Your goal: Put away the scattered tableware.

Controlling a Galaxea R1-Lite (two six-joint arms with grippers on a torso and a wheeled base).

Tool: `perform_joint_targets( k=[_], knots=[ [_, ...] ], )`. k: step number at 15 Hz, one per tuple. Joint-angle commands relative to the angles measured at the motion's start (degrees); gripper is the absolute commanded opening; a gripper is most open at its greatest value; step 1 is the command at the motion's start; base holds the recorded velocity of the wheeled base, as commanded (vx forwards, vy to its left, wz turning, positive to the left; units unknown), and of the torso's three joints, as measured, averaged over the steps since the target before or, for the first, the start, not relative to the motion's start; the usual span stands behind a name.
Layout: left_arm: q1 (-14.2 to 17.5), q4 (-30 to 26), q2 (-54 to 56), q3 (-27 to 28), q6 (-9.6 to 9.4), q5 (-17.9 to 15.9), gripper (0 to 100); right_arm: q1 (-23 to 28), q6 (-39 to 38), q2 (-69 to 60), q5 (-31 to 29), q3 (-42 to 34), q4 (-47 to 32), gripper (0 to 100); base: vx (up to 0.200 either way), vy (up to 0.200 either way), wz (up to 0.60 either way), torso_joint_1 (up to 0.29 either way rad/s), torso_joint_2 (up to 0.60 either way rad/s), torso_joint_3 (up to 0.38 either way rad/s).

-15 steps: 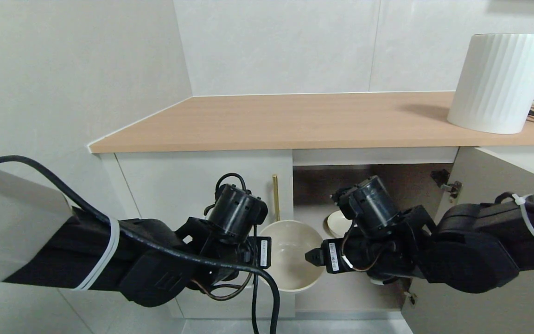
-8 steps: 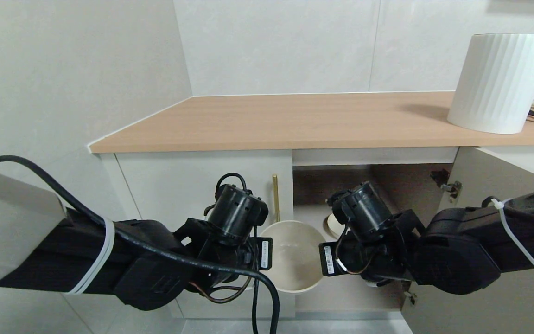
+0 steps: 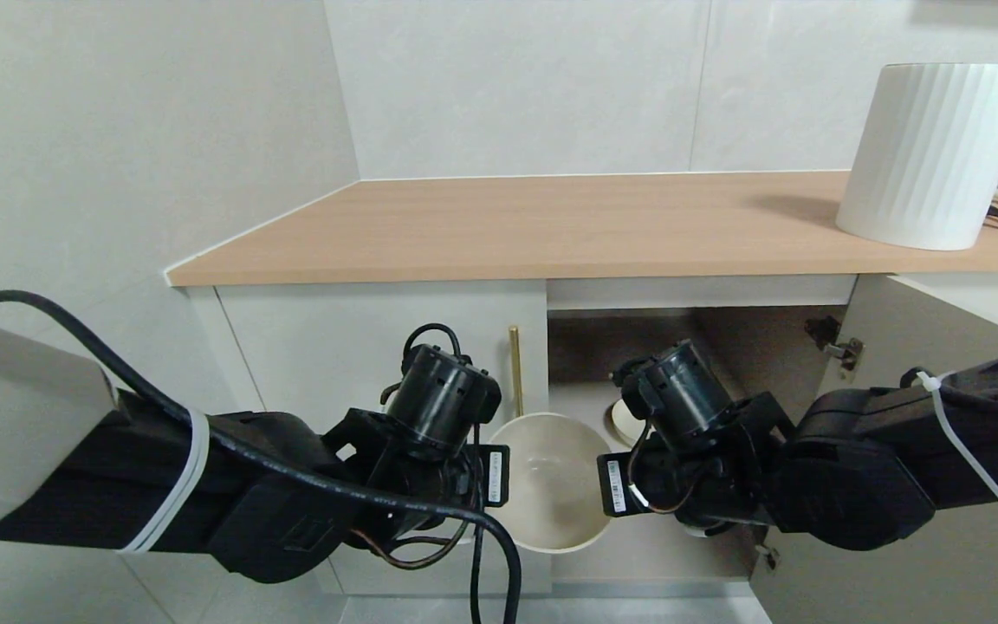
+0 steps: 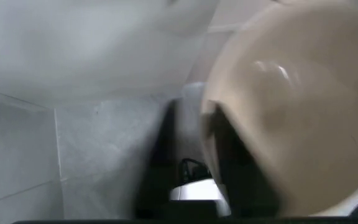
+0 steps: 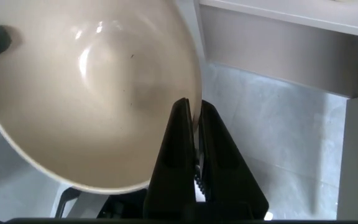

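The long light-wood countertop (image 3: 551,225) lies across the top of the white base cabinet (image 3: 378,347). The cabinet's left door is closed. Its white right-hand door (image 3: 906,325) is swung wide open, which leaves the right half of the cabinet open to the front. A tall white ribbed cylindrical container (image 3: 936,152) stands on the countertop above that open door.

The wide, cream-coloured, glazed round bowl (image 3: 547,485) hangs in the air in front of the cabinet, low down, where the closed left door meets the open half. It is tipped so that its hollow faces up and outward, and it touches no shelf. I hold it from both sides. My left gripper (image 3: 492,475) is on the rim nearest the closed door. In the left wrist view the rim passes between the two dark fingers of that gripper (image 4: 191,124), which are starting to open, though this view is blurred. My right gripper (image 3: 610,485) takes the opposite rim, on the side of the cabinet's open half. In the right wrist view its two black fingers (image 5: 179,143) are pinched on the thin edge of the bowl (image 5: 92,93).

A cream round plate (image 3: 622,419) lies on a shelf inside the cabinet. A slim brass bar handle (image 3: 515,368) stands upright on the inner edge of the cabinet's closed door. A small metal hinge (image 3: 837,345) sits high in the opening, where the open door joins the cabinet.
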State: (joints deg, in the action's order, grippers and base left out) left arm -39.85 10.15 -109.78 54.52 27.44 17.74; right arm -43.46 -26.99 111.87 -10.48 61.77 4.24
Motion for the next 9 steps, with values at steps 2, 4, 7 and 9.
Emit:
perform_joint_targets(
  k=[2, 4, 7, 9],
  knots=[
    [-0.05, 0.13, 1.41, -0.02, 0.16, 0.02, 100, -0.05, 0.01, 0.1, -0.06, -0.07, 0.06, 0, 0.0, 0.0, 0.0, 0.0, 0.0, 0.0],
    [-0.05, 0.13, 3.52, -0.11, 0.16, 0.02, 100, 0.13, 0.01, 0.01, -0.06, -0.07, 0.06, 0, 0.0, 0.0, 0.0, 0.0, 0.0, 0.0],
    [0.3, 0.13, 6.24, -0.2, 0.07, -0.07, 100, 5.93, -0.17, 2.82, 0.02, 1.95, 1.29, 0, 0.0, 0.0, 0.0, 0.0, 0.0, 0.0],
    [0.48, 0.13, 6.24, -0.2, 0.07, -0.07, 100, 11.29, -2.01, 7.39, 0.11, 5.2, 2.09, 0, 0.0, 0.0, 0.0, 0.0, 0.0, 0.0]
  ],
)
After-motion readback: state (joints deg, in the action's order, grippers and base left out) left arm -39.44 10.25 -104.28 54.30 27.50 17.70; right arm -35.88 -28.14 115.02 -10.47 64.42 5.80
